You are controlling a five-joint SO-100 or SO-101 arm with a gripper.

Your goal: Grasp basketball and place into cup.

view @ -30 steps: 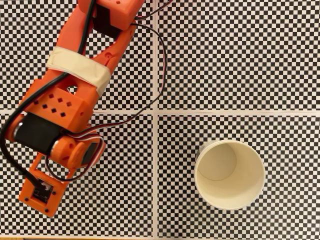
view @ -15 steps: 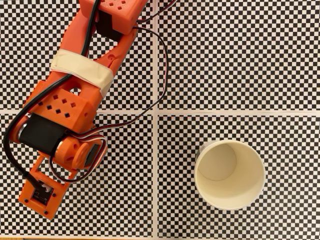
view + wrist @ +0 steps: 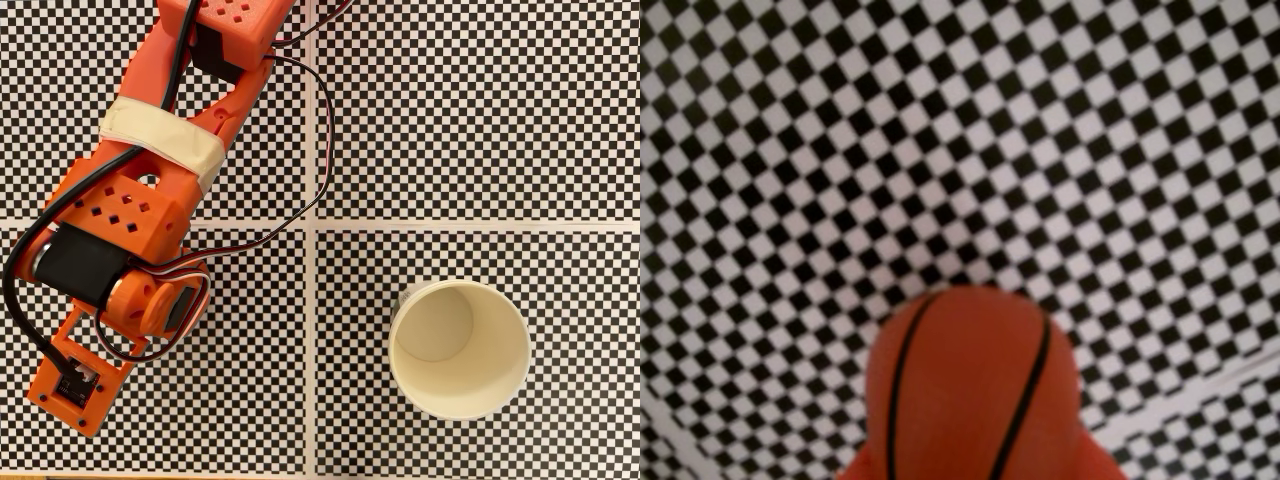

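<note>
Wrist view: basketball [image 3: 970, 390] filled the lower centre, orange gripper parts flanking its base; whether the fingers pinched it could not be told.
Beyond: checkerboard surface [image 3: 940, 130].
Fixed view: arm [image 3: 130, 220] at left, cup [image 3: 459, 349] upright at lower right, well apart.

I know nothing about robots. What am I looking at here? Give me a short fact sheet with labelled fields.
surface: black-and-white checkered mat with pale dividing lines
arm: orange robot arm on the left side of the fixed view, black cables along it
basketball: small orange ball with black seams, close up at the bottom of the wrist view, orange gripper parts beside it
cup: cream paper cup, upright, lower right of the fixed view, nothing inside
ball in cup: not yet
gripper state: cannot tell whether it grips the ball
</note>
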